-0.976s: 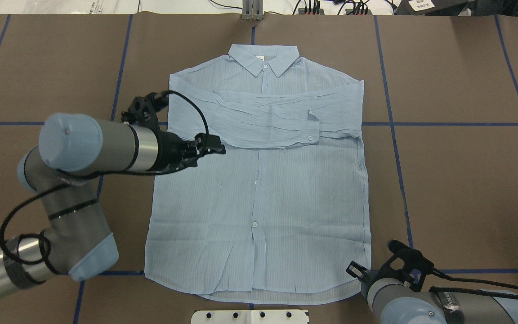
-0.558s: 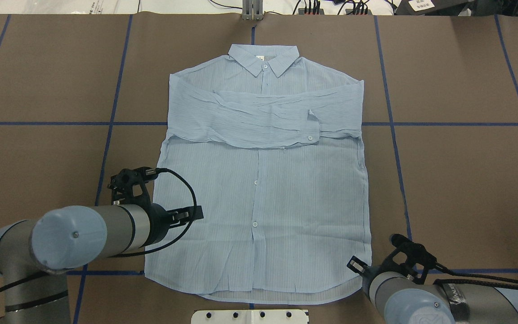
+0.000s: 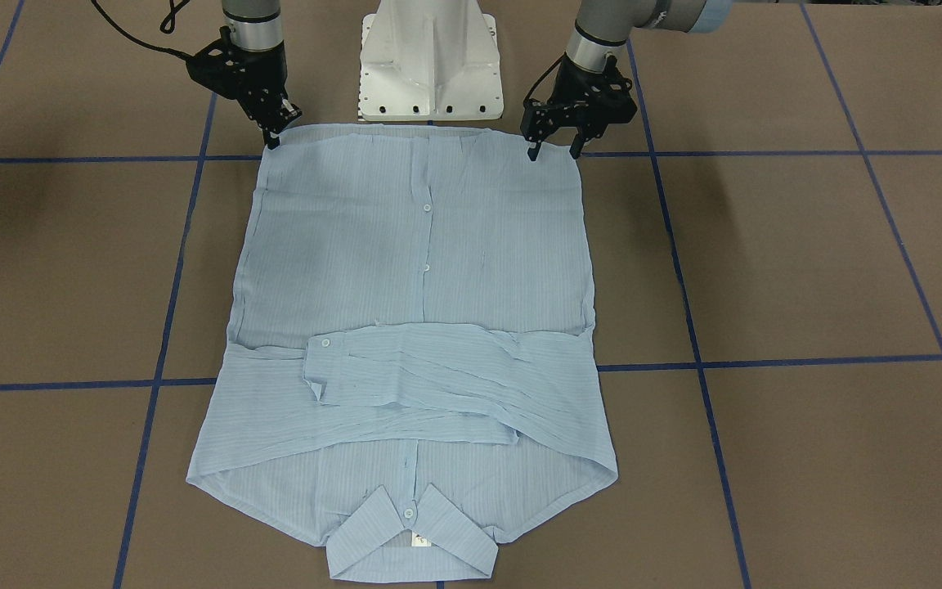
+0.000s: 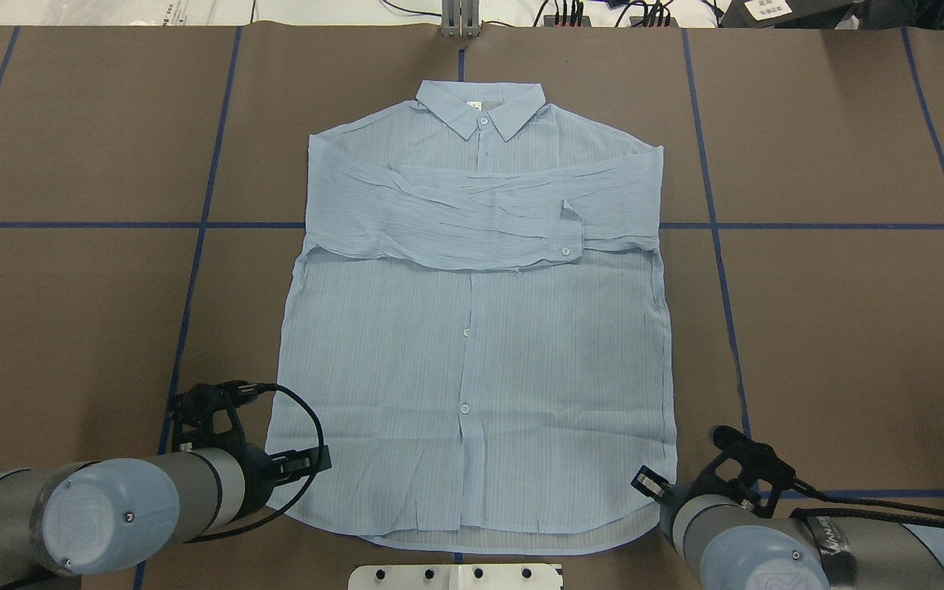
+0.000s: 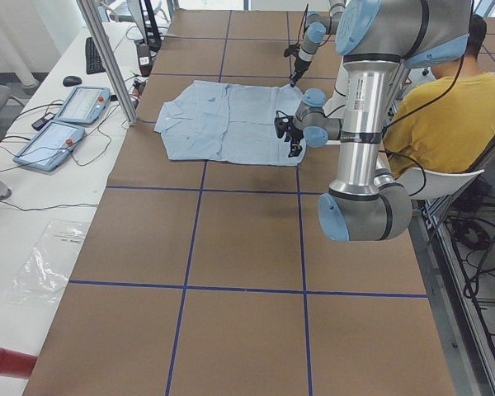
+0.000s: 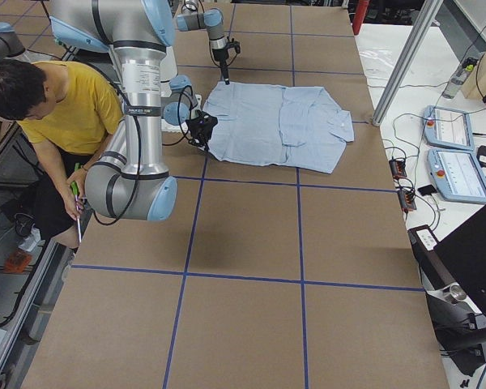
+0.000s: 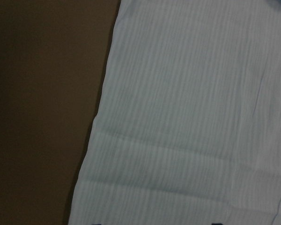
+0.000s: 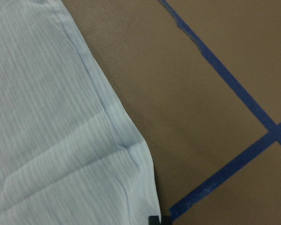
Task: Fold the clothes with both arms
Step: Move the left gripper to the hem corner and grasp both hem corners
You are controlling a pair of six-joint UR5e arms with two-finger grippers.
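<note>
Shirt [image 3: 426, 270] runs hem-to-collar away from robot. Left gripper [image 3: 554, 152], jaws wide, and right gripper [image 3: 275, 139], jaws shut, each poised at a hem corner.

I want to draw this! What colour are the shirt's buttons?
White buttons on the light blue shirt, clearest in the front-facing view.

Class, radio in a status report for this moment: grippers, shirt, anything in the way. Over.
Left gripper open, at one hem corner. Right gripper at the other hem corner, jaws shut. Shirt flat, sleeves folded across chest. No obstruction seen at hem.
</note>
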